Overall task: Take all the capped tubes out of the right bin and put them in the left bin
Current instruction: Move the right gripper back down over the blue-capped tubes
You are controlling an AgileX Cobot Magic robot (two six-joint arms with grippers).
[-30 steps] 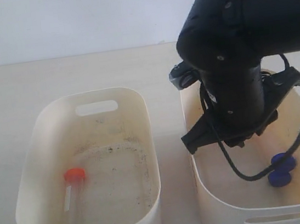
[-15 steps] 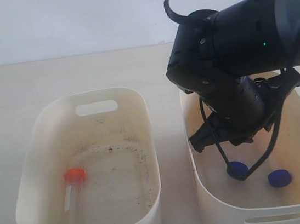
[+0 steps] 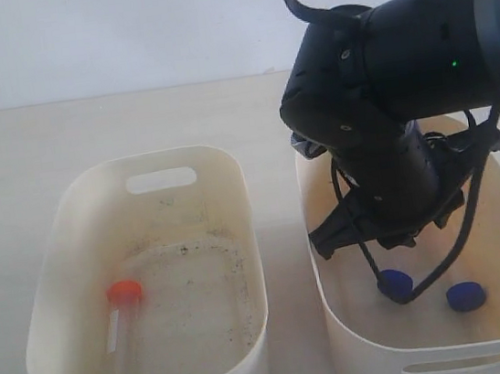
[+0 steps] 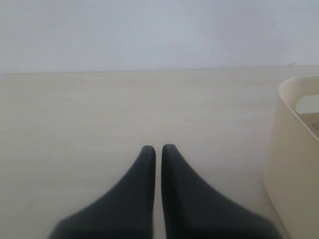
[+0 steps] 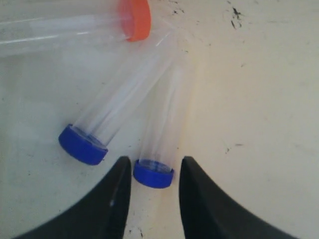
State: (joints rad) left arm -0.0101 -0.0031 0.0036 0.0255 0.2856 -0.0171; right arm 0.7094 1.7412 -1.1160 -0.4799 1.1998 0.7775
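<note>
- Right tool (image 5: 153, 163), inside the right bin (image 3: 337, 323): narrowly parted astride the blue tube (image 5: 160, 124) cap, gripping nothing.
- Just beside, in the same bin: second blue tube (image 5: 117, 117), orange tube (image 5: 75, 30).
- Left of the right bin: left bin (image 3: 233, 198) with a lone orange tube (image 3: 120, 319).
- Left tool (image 4: 158, 149): pressed closed, empty, above the bench (image 4: 75, 114).

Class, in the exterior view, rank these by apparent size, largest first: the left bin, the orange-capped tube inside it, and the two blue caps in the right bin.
1. left bin
2. orange-capped tube
3. blue cap by the cable and other blue cap: they look alike, so I leave them unranked.
</note>
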